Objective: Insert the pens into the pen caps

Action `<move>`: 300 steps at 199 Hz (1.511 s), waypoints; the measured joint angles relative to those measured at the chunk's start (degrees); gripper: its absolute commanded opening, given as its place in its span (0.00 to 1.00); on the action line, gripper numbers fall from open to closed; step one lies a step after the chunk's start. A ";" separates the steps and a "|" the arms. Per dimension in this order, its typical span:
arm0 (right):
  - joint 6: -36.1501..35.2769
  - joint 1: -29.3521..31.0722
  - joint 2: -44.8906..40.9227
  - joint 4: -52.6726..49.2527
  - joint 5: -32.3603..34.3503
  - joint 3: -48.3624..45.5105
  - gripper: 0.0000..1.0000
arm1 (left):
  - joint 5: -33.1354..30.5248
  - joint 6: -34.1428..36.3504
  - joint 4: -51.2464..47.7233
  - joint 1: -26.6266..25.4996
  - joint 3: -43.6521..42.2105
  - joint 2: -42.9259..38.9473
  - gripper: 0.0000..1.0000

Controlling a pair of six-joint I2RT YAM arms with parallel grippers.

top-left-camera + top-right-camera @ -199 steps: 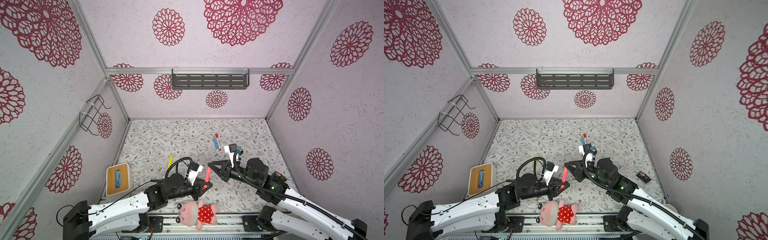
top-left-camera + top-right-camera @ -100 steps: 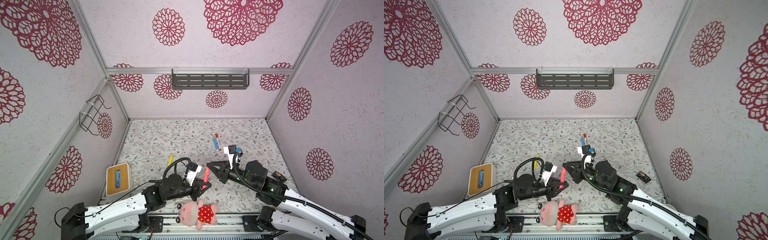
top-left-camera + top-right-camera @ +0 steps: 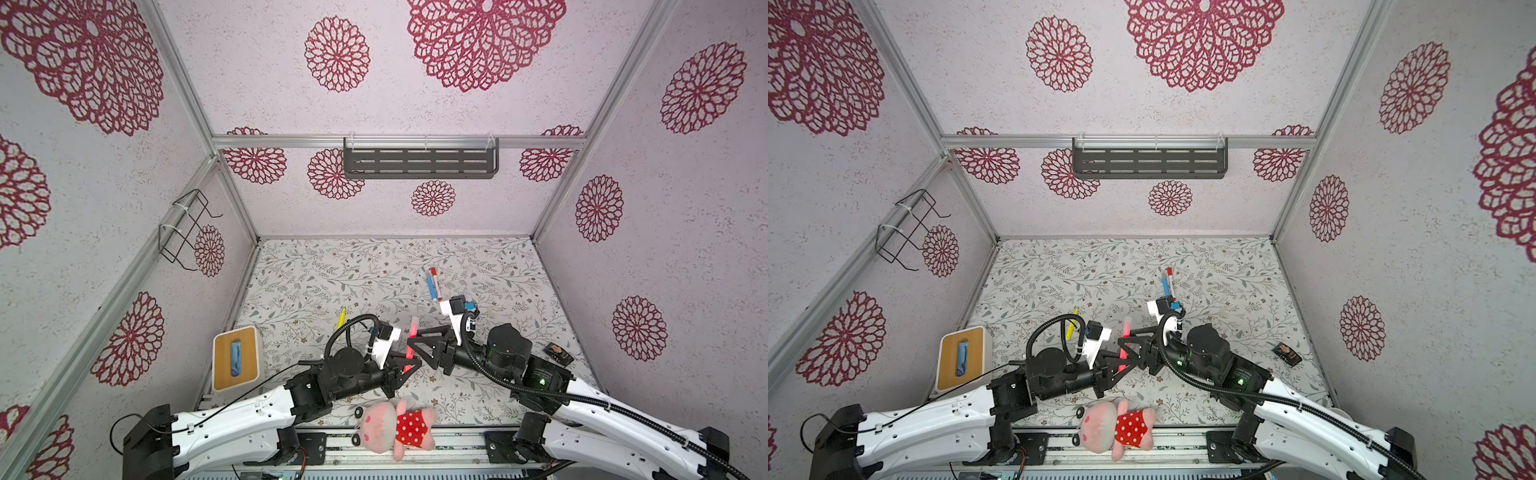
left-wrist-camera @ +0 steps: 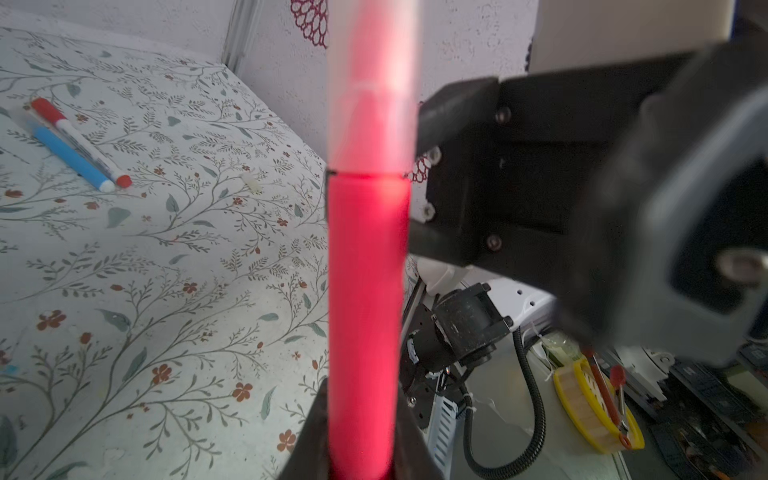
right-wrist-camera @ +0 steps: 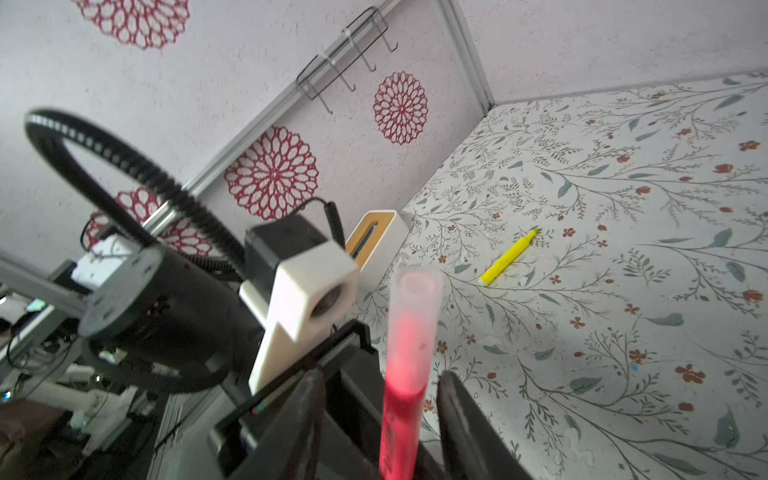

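Left gripper (image 4: 359,440) pinches pink-red pen (image 4: 365,291), cap (image 4: 372,104) seated, over bench's near edge. Right gripper (image 5: 382,378) jaws spread either side of it.

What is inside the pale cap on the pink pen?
The front end of the pink pen shows through the frosted cap, filling its lower part. The cap's top looks pale and empty. The tip's shape is hidden by the frosting.
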 measured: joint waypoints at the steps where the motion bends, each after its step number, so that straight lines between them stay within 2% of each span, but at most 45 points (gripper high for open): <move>1: 0.09 0.02 -0.11 -0.02 -0.04 -0.07 0.53 | -0.04 0.00 0.07 0.00 0.00 0.00 0.00; 52: 0.00 0.11 -4.57 -1.90 0.59 -0.76 0.53 | -1.62 0.02 1.51 0.09 -0.02 -0.02 0.00; 107: 0.04 0.09 -7.21 -8.31 9.42 -0.13 0.55 | -3.63 0.17 1.01 0.09 -0.02 0.20 0.00; 147: -1.20 -0.13 -5.05 -12.76 12.52 6.91 0.56 | -5.46 0.55 0.98 -0.85 -0.02 1.92 0.00; 218: -4.00 -2.80 4.24 -18.29 12.48 20.57 0.56 | -7.78 0.81 0.98 -2.84 -0.02 2.29 0.00; 258: -4.13 -4.11 7.30 -19.96 11.47 21.66 0.56 | -9.11 0.83 0.98 -4.26 -0.02 2.29 0.00; 300: -4.11 -5.35 8.02 -20.70 9.49 21.66 0.50 | -9.64 0.83 0.98 -4.59 -0.04 2.29 0.00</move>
